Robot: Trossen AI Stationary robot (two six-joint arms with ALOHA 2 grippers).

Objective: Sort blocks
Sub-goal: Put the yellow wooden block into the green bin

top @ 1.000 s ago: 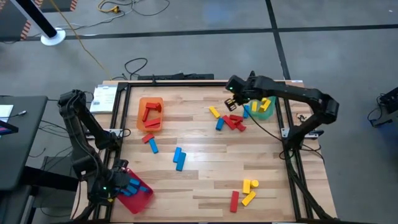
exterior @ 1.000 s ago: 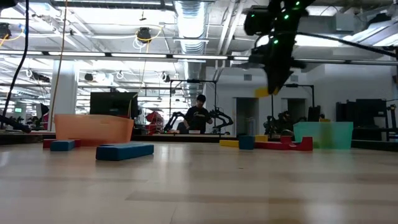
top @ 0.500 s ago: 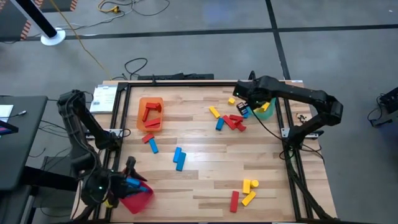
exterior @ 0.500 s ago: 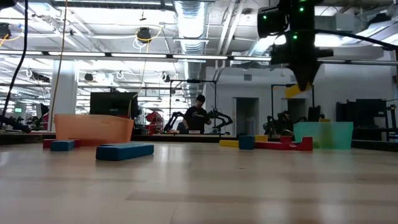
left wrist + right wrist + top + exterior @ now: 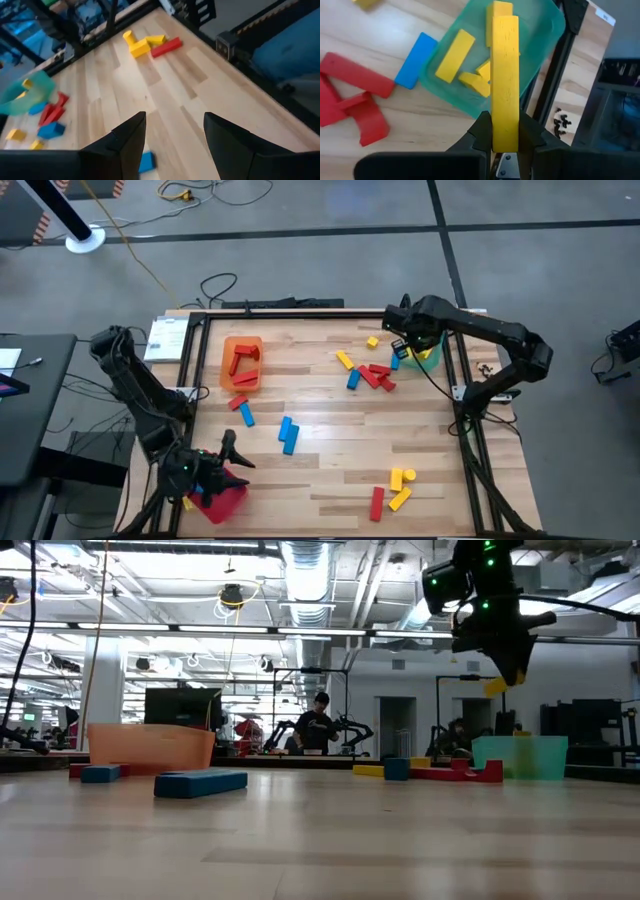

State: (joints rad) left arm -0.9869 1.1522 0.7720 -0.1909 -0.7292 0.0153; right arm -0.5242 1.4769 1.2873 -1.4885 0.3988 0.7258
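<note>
The wooden table carries three trays. The orange tray sits toward the far left with red blocks in it. The red tray is at the near left corner. The green tray stands at the far right and holds several yellow blocks.

The right gripper hangs above the green tray, clenched on a long yellow block that points out past its fingers over the tray. The left gripper hovers over the near left corner by the red tray, its fingers spread apart and empty.

Loose blocks lie in groups on the wood:
- a red and blue cluster just beside the green tray
- two blue blocks in the middle
- a red and a blue one near the orange tray
- yellow and red blocks at the near right
</note>
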